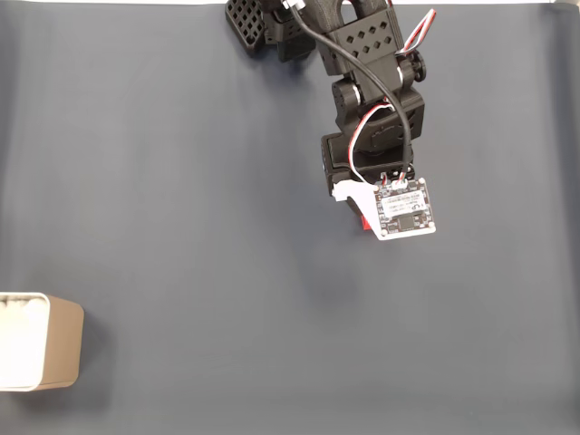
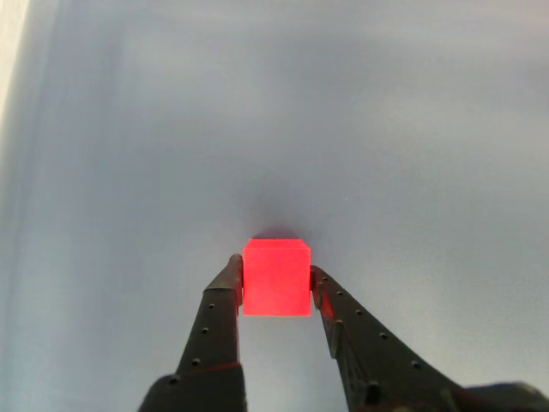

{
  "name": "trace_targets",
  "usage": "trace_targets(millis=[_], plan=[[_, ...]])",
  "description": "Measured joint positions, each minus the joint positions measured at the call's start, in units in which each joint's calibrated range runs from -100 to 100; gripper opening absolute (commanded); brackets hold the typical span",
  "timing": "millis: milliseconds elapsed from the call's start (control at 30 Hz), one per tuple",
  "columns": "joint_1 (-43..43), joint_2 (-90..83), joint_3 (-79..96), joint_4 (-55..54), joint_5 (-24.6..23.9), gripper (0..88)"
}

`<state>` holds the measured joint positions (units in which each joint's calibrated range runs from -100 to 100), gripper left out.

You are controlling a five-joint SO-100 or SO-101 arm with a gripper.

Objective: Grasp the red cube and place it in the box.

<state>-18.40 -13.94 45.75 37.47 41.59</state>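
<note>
In the other view, the red cube (image 2: 275,278) sits between my two black fingers, which press on its left and right faces, so the gripper (image 2: 275,273) is shut on it. A soft shadow lies on the grey surface just beyond the cube. In the fixed view the arm reaches down from the top edge. A white camera board covers most of the gripper (image 1: 367,227), and a sliver of the red cube (image 1: 366,224) shows at the board's left edge. The box (image 1: 54,343), tan with a white rim and inside, stands far away at the lower left edge.
A plain grey mat (image 1: 181,181) covers the table. The arm's black base (image 1: 272,23) stands at the top centre. A pale strip of bare table (image 2: 10,51) runs along the mat's left edge in the other view.
</note>
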Motion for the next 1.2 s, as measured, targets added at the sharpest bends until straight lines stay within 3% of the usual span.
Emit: trace_targets(millis=[233, 433, 833, 1200], plan=[[0.1, 0.0, -2.4, 3.8, 0.0, 0.0], [2.6, -3.7, -9.0, 13.6, 0.8, 0.0], [16.1, -7.5, -25.7, 28.2, 3.8, 0.0], [26.8, -1.9, -43.8, 30.1, 6.2, 0.0]])
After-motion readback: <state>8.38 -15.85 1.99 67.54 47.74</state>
